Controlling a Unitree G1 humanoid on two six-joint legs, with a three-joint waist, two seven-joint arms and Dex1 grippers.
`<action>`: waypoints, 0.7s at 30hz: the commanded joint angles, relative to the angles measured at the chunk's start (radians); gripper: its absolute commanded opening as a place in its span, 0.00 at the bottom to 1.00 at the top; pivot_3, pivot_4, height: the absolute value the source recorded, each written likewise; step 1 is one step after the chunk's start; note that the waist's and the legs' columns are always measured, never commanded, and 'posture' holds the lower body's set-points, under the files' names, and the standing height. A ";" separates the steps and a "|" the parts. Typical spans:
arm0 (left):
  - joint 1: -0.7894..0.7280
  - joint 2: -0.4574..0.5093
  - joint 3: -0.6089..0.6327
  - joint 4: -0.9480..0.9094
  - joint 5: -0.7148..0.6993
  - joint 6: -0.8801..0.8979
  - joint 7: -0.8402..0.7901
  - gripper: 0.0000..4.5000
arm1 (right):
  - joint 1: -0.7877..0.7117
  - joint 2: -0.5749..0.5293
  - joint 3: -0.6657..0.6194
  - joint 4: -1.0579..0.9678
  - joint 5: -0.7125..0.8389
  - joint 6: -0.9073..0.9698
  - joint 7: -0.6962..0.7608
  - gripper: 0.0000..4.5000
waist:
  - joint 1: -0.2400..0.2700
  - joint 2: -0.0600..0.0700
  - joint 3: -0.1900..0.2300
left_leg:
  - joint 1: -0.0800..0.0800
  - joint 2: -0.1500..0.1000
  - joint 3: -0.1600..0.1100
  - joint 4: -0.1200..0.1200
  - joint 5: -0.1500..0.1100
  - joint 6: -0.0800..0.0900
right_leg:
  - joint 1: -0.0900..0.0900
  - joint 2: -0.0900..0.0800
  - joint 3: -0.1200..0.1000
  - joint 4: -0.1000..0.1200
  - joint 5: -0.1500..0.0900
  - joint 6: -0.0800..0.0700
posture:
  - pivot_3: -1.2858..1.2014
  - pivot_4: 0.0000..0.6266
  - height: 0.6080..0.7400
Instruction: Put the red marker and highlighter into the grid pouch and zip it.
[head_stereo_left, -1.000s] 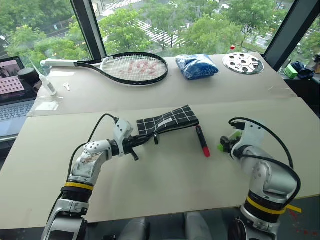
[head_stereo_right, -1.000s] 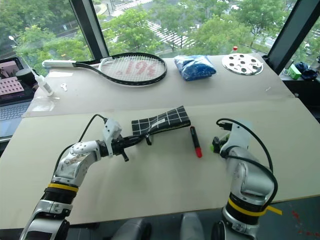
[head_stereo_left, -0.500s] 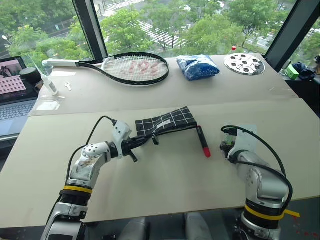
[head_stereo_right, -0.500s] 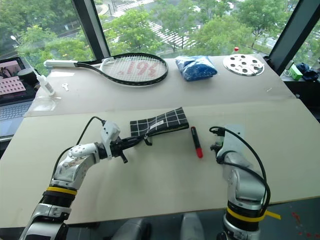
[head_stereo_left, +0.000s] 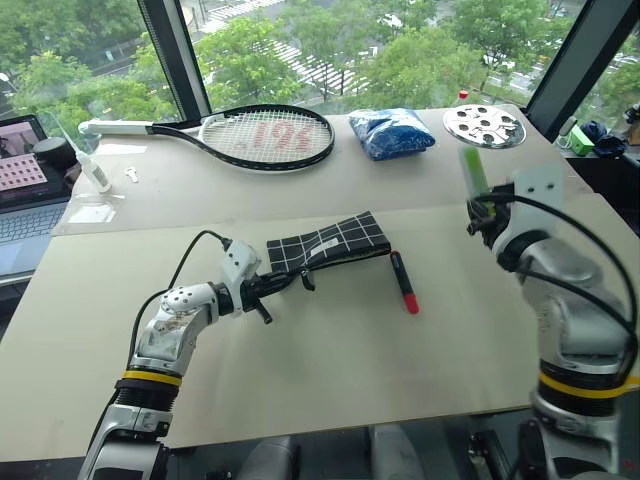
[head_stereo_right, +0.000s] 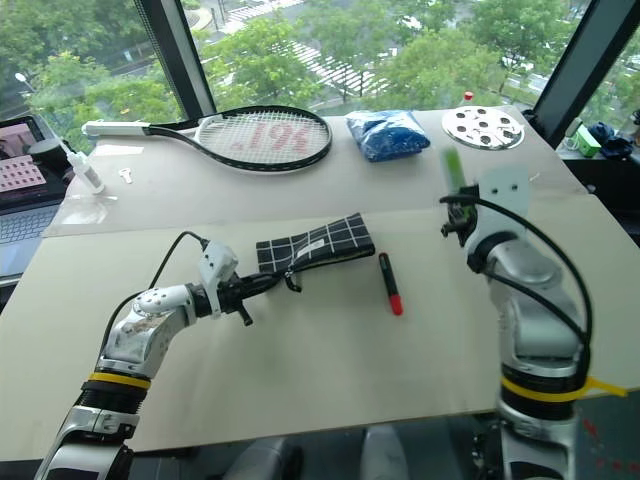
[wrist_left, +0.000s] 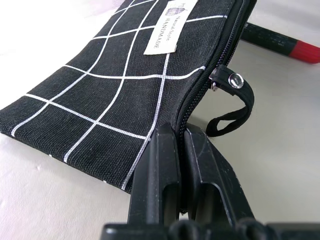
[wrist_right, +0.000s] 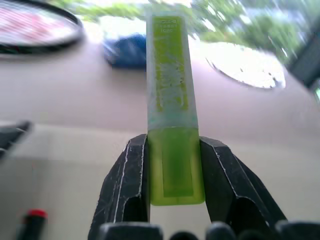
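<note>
The grid pouch (head_stereo_left: 330, 243) lies flat on the table's middle, black with white lines, its zipper strap (wrist_left: 235, 107) looping free. My left gripper (wrist_left: 180, 134) is shut on the pouch's near edge beside the zipper track. The red marker (head_stereo_left: 404, 282) lies on the table just right of the pouch, red cap toward me. My right gripper (wrist_right: 172, 145) is raised well above the table on the right, shut on the highlighter (wrist_right: 172, 110). The light-green highlighter (head_stereo_left: 476, 172) sticks up out of the fingers, pale cap end outermost.
At the back stand a tennis racket (head_stereo_left: 260, 135), a blue plastic bag (head_stereo_left: 393, 132) and a round silver disc (head_stereo_left: 485, 125). A laptop (head_stereo_left: 20, 170) and a small white bottle (head_stereo_left: 95, 165) sit at the far left. The table's near edge runs just behind both arms.
My right gripper has closed on the highlighter and lifted it off the table, swinging up to level. The left gripper, pouch and marker have not moved.
</note>
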 joint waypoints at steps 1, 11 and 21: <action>-0.020 0.005 0.003 -0.030 -0.001 -0.013 -0.008 0.00 | 0.073 -0.149 0.128 -0.099 0.013 -0.168 0.231 0.23 | 0.005 0.000 0.000 | 0.000 0.000 0.000 0.000 -0.001 0.000 | 0.000 0.000 -0.001 0.000 0.000 0.000 | 0.52 0.24 1.00; -0.013 -0.010 -0.012 -0.071 -0.003 0.005 0.001 0.00 | 0.152 -0.399 0.179 -0.174 0.124 -0.192 0.530 0.23 | 0.009 -0.001 0.001 | 0.001 0.002 0.006 0.002 -0.002 0.001 | 0.001 0.000 0.000 -0.004 0.001 -0.001 | 0.52 0.24 1.00; -0.003 -0.011 -0.022 -0.093 -0.004 0.011 0.002 0.00 | 0.104 -0.402 0.274 -0.023 0.021 -0.226 0.516 0.23 | 0.016 -0.002 0.001 | 0.001 0.002 0.006 0.002 -0.002 0.001 | 0.001 0.000 0.000 -0.005 0.002 -0.001 | 0.52 0.24 1.00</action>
